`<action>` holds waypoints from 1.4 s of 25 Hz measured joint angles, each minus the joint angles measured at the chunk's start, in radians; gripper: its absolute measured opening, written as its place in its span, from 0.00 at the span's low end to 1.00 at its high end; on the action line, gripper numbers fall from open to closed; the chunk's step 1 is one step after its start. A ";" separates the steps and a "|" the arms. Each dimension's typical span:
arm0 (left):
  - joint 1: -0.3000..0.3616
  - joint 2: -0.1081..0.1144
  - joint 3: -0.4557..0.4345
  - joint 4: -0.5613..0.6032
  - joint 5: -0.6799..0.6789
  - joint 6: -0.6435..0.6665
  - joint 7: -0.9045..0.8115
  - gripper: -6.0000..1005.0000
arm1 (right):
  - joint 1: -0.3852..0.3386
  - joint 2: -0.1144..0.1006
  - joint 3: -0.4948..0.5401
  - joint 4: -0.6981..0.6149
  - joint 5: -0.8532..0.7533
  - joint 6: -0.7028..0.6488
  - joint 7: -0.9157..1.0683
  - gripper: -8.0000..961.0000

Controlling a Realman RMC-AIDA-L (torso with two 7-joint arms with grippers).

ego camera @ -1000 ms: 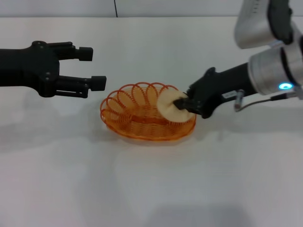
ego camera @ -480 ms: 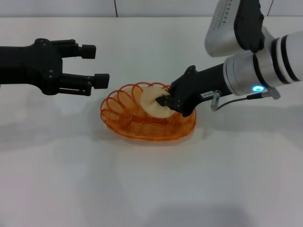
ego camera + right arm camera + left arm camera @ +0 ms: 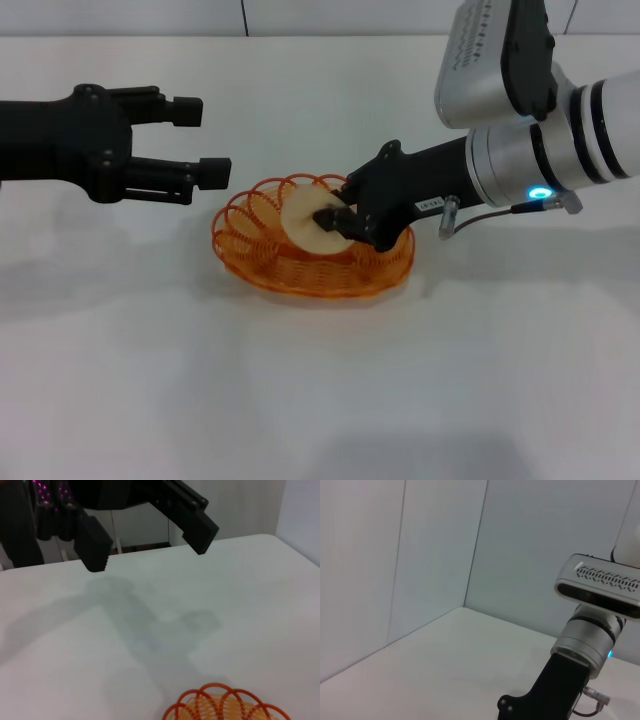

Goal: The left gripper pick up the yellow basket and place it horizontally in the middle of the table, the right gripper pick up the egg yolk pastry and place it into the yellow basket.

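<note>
The yellow basket (image 3: 250,232) lies lengthwise on the white table (image 3: 320,380) near its middle; part of its looped rim (image 3: 220,702) also shows in the right wrist view. My right gripper (image 3: 336,220) reaches in over the basket's right rim, shut on the egg yolk pastry (image 3: 303,222). The pastry is held tilted on edge over the basket, well above its floor. My left gripper (image 3: 200,140) hovers open and empty to the upper left of the basket, apart from it; the right wrist view shows the same left gripper (image 3: 147,542) farther off, jaws spread.
The right arm's silver segment with its lit ring (image 3: 540,160) stretches off to the right, and the right arm (image 3: 585,645) also fills a corner of the left wrist view. Pale walls stand behind the table's far edge (image 3: 320,38).
My right gripper has carried the pastry leftward from the basket's right rim to over its middle. The left gripper has barely moved.
</note>
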 joint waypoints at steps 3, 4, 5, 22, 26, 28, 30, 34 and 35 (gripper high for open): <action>0.000 0.000 0.000 0.000 0.000 0.000 -0.001 0.88 | 0.002 0.000 0.000 0.004 0.001 -0.001 -0.010 0.15; -0.001 0.000 0.000 0.000 0.000 0.000 -0.001 0.88 | 0.002 0.000 0.000 0.005 0.001 -0.001 -0.014 0.18; -0.001 0.000 0.000 0.000 0.000 0.000 -0.001 0.88 | 0.002 0.000 0.000 0.005 0.002 0.001 -0.020 0.19; 0.001 0.000 -0.006 0.000 -0.003 -0.003 0.005 0.88 | -0.024 -0.006 0.047 0.005 0.036 0.001 -0.035 0.66; 0.004 0.001 -0.006 0.000 -0.004 -0.003 0.010 0.88 | -0.080 -0.007 0.093 -0.014 0.047 -0.012 -0.072 0.81; 0.007 0.002 -0.006 -0.002 -0.004 -0.003 0.020 0.88 | -0.121 -0.008 0.129 -0.020 0.083 -0.031 -0.121 0.87; 0.014 0.003 -0.006 -0.005 -0.004 -0.003 0.032 0.88 | -0.159 -0.009 0.170 -0.018 0.136 -0.060 -0.179 0.90; 0.036 0.005 -0.006 -0.010 -0.001 -0.003 0.061 0.88 | -0.219 -0.010 0.251 -0.009 0.191 -0.138 -0.251 0.90; 0.041 0.006 -0.006 -0.014 0.001 -0.003 0.069 0.88 | -0.219 -0.010 0.251 -0.009 0.191 -0.138 -0.251 0.90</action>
